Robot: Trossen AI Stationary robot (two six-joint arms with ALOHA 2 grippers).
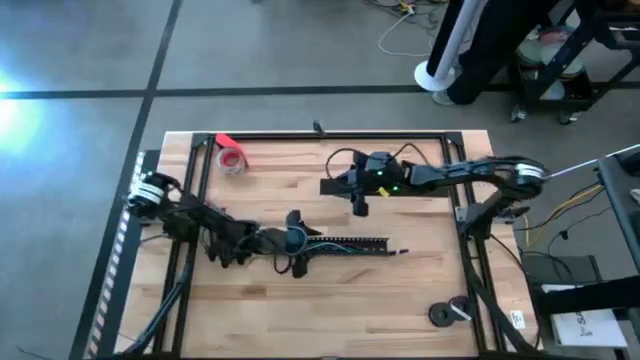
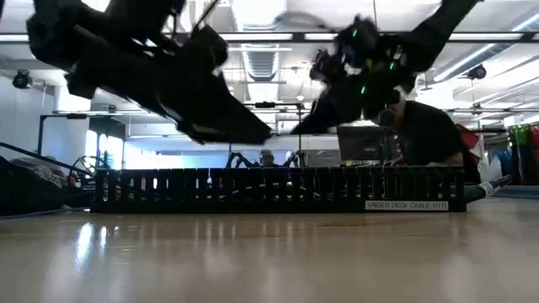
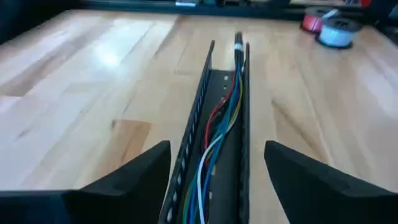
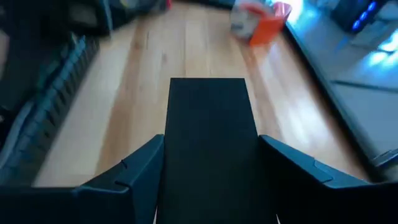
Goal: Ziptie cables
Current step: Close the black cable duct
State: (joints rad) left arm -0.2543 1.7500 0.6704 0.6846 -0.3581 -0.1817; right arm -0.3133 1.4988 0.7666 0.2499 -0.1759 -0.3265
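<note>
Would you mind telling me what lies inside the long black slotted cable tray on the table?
Inside the tray, coloured cables run lengthwise: red, green, blue and white. The left end effector straddles its near end, open. No ziptie can be made out, and the tray's floor beneath the wires is hidden.

1. White label [image 2: 407, 204] on the black slotted cable tray [image 2: 278, 189], low view: reads "UNDER DESK CABLE", followed by characters too small to confirm.
2. No other legible text noted.

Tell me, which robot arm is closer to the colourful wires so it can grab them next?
Probably the left. Its gripper hangs right over the slotted black tray, fingers open either side of the cables lying inside. The right gripper sits farther back, already holding a flat black strip.
</note>
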